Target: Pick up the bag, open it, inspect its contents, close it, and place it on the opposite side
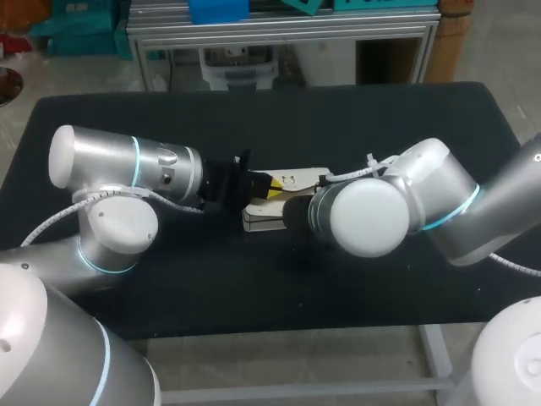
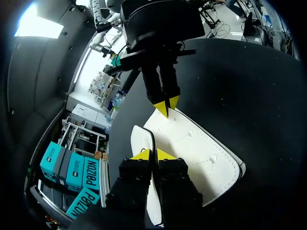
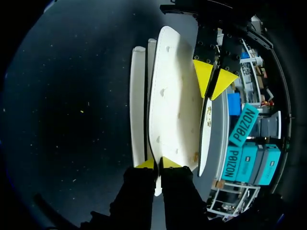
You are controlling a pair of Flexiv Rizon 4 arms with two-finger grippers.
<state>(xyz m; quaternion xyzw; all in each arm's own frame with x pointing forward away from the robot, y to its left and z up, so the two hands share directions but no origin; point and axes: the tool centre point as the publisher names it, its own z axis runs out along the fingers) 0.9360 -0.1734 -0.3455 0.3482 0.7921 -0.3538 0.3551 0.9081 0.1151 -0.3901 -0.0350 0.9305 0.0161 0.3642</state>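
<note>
My left gripper [image 2: 153, 156] is pinched tight, its two yellow tips pressed together on a thin, dark-lined edge of the white bag [image 2: 194, 151]. That edge runs straight out from between my fingers. My right gripper [image 3: 157, 164] is closed in the same way, both tips meeting on a thin white edge at the opposite end of the bag. In each wrist view the other gripper faces mine across the bag, so the two grips stand at opposite ends with the bag stretched between them.

From above, the bag sits near the middle of the black table [image 1: 355, 288]. My left arm [image 1: 127, 165] comes in from the left and my right arm [image 1: 439, 207] from the right, both meeting at the bag. My right wrist covers the bag's right end there, and only the left gripper's yellow tip shows against the white.

From the right wrist, the bag's white panels appear edge-on and slightly parted. The broad panel is dotted with small studs. From the left wrist that broad panel looks flat and stitched along its rim. I cannot tell whether the bag rests on the table or hangs just above it.
</note>
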